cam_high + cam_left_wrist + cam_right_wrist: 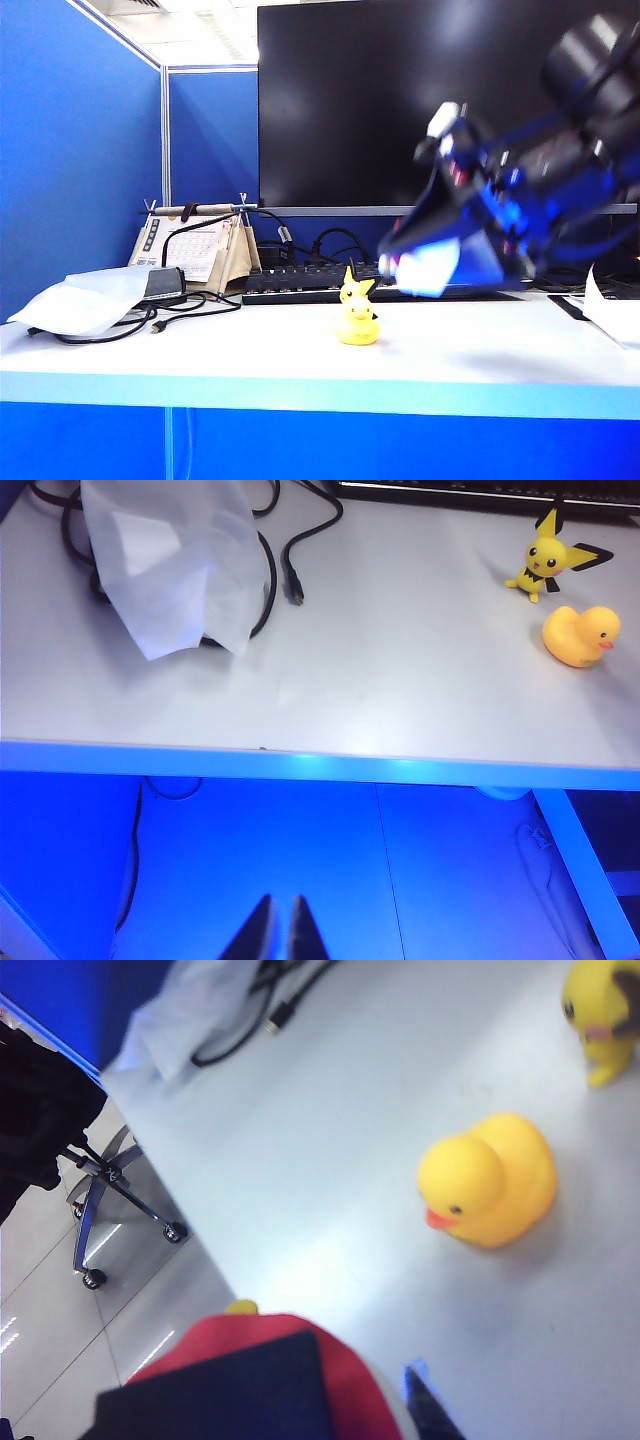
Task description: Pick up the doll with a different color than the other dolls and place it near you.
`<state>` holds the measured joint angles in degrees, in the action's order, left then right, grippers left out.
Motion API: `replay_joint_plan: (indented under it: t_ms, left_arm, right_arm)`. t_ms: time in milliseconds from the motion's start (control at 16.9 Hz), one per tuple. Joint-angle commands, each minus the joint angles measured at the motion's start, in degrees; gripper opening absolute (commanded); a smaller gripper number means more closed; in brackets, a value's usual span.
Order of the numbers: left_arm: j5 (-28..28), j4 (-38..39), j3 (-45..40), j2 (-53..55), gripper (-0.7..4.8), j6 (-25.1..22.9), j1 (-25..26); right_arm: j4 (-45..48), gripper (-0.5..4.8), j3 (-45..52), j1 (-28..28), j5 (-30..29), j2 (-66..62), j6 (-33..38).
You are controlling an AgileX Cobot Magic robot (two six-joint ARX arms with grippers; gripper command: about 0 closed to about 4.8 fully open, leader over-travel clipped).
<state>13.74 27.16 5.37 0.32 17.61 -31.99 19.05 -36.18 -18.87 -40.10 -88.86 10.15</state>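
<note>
The right gripper (420, 268) is strongly blurred at the right of the exterior view, so its jaws cannot be read; something white sits at its tip, but no shape is clear. In the right wrist view a red and dark cap (250, 1380) is cut by the bottom edge. The pointed-ear figure (603, 1015) is cut at the upper right corner. Only the tips of the left gripper (280, 935) show at the bottom edge.

i see a smooth, glossy yellow rubber-like duck (490, 1180), a matt pale table (400, 660) top, a crinkled translucent plastic bag (170, 560), and a glossy black monitor (400, 90).
</note>
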Motion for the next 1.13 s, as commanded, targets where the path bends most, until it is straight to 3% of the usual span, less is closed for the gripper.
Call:
replay_joint_plan:
  t_ms: [59, 651, 829, 1125]
  left_arm:
    - [0.2, -0.2, -0.1, 0.0, 0.3, 0.0, 0.0]
    - [0.4, -0.2, -0.1, 0.0, 0.3, 0.0, 0.0]
    - [0.4, -0.2, -0.1, 0.0, 0.3, 0.0, 0.0]
    - [0.4, -0.2, -0.1, 0.0, 0.3, 0.0, 0.0]
  right_arm:
    - [3.8, 1.75, -0.2, -0.3, -0.5, -3.5, 0.8]
    - [18.7, 1.75, -0.5, -3.8, 0.5, -13.4, 7.0]
    - [19.0, 1.75, -0.5, -3.8, 3.4, -14.5, 7.0]
    - [18.9, 1.77, -0.8, -3.8, 3.3, -19.9, 7.0]
